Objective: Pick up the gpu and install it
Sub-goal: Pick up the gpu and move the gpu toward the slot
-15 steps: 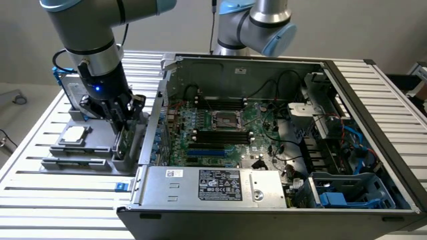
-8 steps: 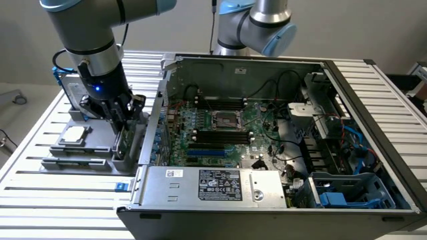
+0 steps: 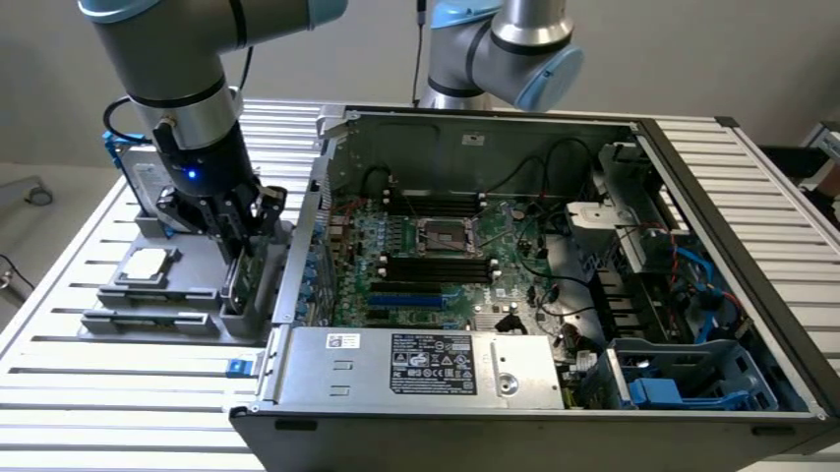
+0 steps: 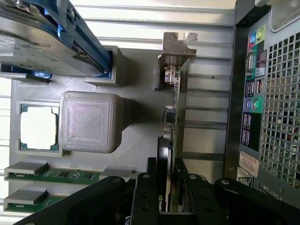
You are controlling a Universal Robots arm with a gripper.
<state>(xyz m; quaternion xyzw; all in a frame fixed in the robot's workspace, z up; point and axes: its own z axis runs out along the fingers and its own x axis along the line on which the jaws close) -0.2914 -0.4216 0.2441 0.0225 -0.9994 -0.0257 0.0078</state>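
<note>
The gripper (image 4: 167, 182) is clamped on the gpu (image 4: 171, 117), one finger on each face of the card, which stands on edge in a slot of the grey holder (image 4: 136, 138) with its silver bracket at the far end. Beside it in the holder lie a square silver chip (image 4: 39, 129), two memory sticks (image 4: 51, 174) and a hard drive (image 4: 42, 44) in a blue frame. The holder rests on the slatted bench (image 3: 79, 379), just beside the open computer case (image 3: 690, 187), on the exterior view's left.
</note>
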